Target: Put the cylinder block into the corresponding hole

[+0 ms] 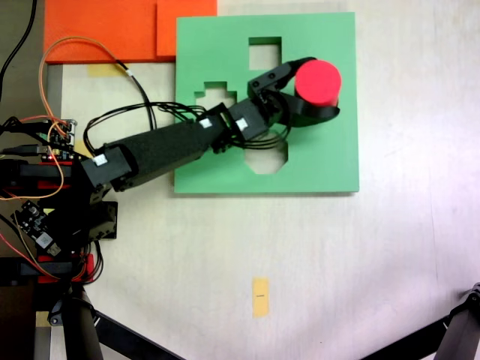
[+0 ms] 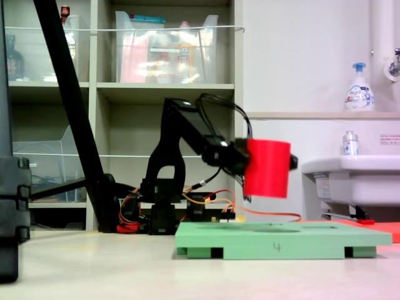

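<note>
Above green board (image 2: 281,239), gripper (image 1: 304,90) apparently clasps cylinder block (image 1: 318,81).

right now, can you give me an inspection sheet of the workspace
surface: pale table, bare around the board
job's things: cylinder block held in the air above the green board, clear of it in the second exterior view; circular hole not visible
clutter: orange foam sheets; yellow tape piece
grippers: gripper shut on the cylinder block
cables: orange and black wires loop by the arm's base
surroundings: shelves, sink, soap bottle
</note>
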You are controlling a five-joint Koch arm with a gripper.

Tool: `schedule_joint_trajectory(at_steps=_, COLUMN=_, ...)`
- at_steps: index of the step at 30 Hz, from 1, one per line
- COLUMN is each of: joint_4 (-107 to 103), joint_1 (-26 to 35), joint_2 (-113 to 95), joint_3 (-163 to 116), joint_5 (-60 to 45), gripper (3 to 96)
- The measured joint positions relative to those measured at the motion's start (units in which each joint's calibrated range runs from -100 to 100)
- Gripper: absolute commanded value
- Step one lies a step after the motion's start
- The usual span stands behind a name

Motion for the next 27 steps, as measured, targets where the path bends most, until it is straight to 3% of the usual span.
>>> schedule_joint_trajectory(at_steps=7, joint_4=0.00, joint_1=0.68, joint_2=9.30, joint_3=2.94, joint_5=0.00, gripper=32.3)
schedule_joint_trajectory(at_steps=27, joint_4=1.08, joint_1=0.88, joint_2=22.71, joint_3=6.57, joint_5=-0.20, gripper=32.3)
